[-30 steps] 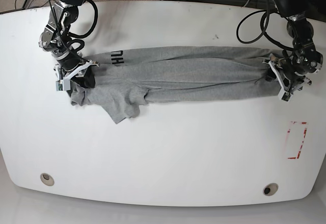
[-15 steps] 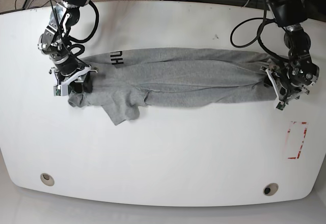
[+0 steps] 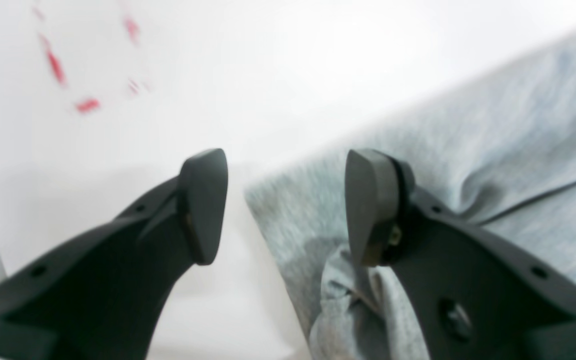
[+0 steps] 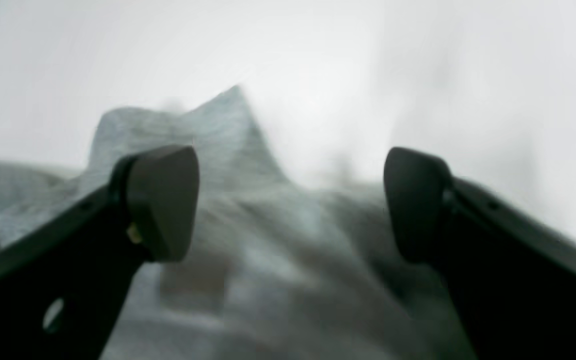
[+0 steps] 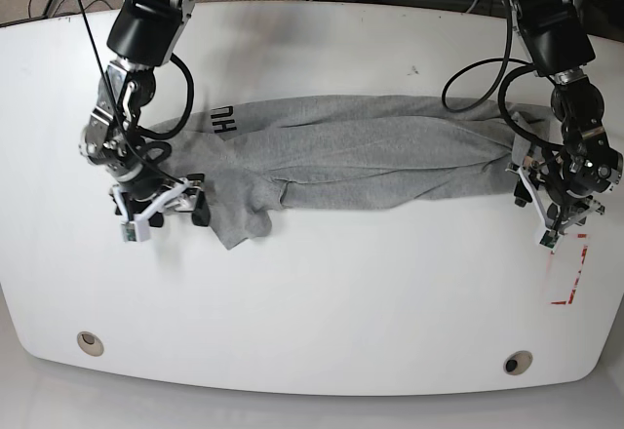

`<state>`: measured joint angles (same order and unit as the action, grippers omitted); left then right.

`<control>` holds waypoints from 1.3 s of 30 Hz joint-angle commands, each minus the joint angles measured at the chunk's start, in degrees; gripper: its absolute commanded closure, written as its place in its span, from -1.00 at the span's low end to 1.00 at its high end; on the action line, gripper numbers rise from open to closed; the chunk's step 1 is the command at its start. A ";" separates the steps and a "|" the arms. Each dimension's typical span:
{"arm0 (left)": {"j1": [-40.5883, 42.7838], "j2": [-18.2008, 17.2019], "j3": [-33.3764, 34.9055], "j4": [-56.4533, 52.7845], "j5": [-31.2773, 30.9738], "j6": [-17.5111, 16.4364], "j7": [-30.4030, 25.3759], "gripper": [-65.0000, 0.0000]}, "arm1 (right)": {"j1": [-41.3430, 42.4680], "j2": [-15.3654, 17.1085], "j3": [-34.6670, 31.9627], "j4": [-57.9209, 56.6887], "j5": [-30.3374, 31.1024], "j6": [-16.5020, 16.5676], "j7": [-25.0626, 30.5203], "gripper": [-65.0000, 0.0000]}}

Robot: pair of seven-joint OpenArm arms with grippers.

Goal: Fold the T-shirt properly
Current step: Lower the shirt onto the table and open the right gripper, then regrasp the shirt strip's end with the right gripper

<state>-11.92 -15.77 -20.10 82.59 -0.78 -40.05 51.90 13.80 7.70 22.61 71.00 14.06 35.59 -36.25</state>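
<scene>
Left fingers (image 3: pixel 203 205): two, spread apart, nothing between them; one hangs over bare tabletop (image 5: pixel 322 283), the other over the hem end of the T-shirt (image 5: pixel 380 161). Right fingers (image 4: pixel 163 200): two, spread wide over crumpled grey cloth, gripping nothing. One T-shirt, lying in a long bunched strip across the tabletop between both arms. One red marked rectangle (image 5: pixel 568 268) near the left arm.

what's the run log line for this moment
shirt: long band on table | right claw: open over shirt end | left claw: open at other end
</scene>
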 commanded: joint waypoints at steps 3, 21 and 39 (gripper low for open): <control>-1.04 -0.98 -0.17 3.17 -1.55 0.05 -0.43 -0.04 | 6.29 1.04 -4.46 -7.57 1.28 0.58 2.98 -0.70; 0.98 -1.33 -0.34 3.88 -1.55 0.05 -0.43 -0.04 | 11.91 0.95 -12.63 -21.82 1.28 0.23 11.50 -0.71; 1.77 -1.33 -0.34 3.88 -1.55 0.05 -0.43 -0.04 | 12.70 1.22 -13.25 -27.53 1.19 0.67 17.83 1.00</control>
<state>-9.06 -16.10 -20.18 85.21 -1.98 -40.12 52.64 24.84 8.43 9.32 42.63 15.03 35.83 -18.68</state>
